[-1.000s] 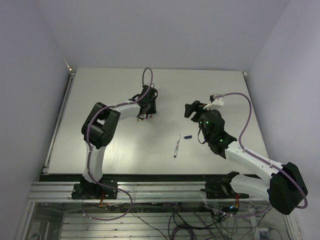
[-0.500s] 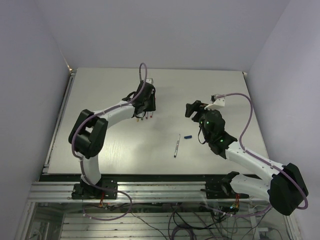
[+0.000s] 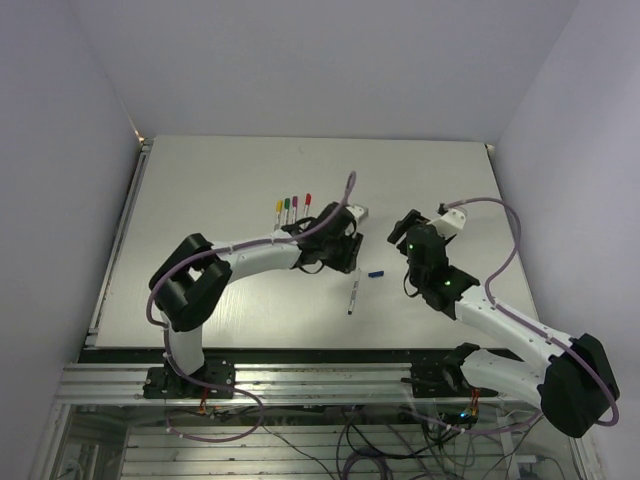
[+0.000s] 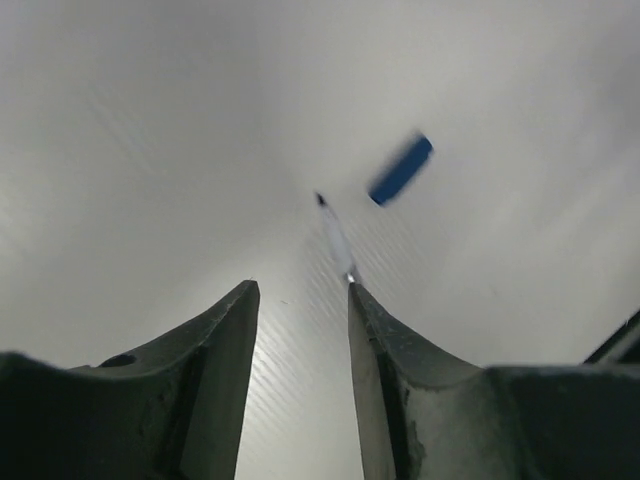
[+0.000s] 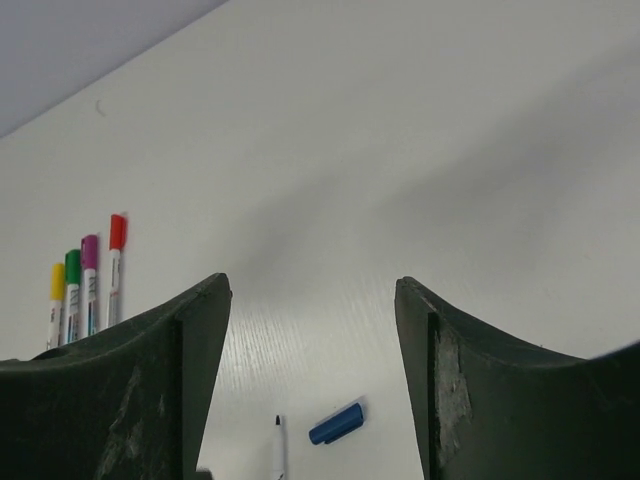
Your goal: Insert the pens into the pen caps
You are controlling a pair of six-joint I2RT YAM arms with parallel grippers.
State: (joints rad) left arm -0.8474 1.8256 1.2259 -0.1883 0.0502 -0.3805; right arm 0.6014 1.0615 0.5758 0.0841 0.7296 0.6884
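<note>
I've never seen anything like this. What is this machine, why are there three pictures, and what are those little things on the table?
These are two robot arms bolted to a table, each ending in a two-finger gripper. The big picture looks down from above. The other two come from small cameras on the wrists, so the dark wedges at the bottom are each gripper's own fingers. At the back lie four capped pens, side by side: yellow, green, purple, red. Nearer the middle lie one uncapped pen and, apart from it, a blue cap. The left gripper hovers close to that pen, jaws open. The right gripper is open too. Neither holds anything.
</note>
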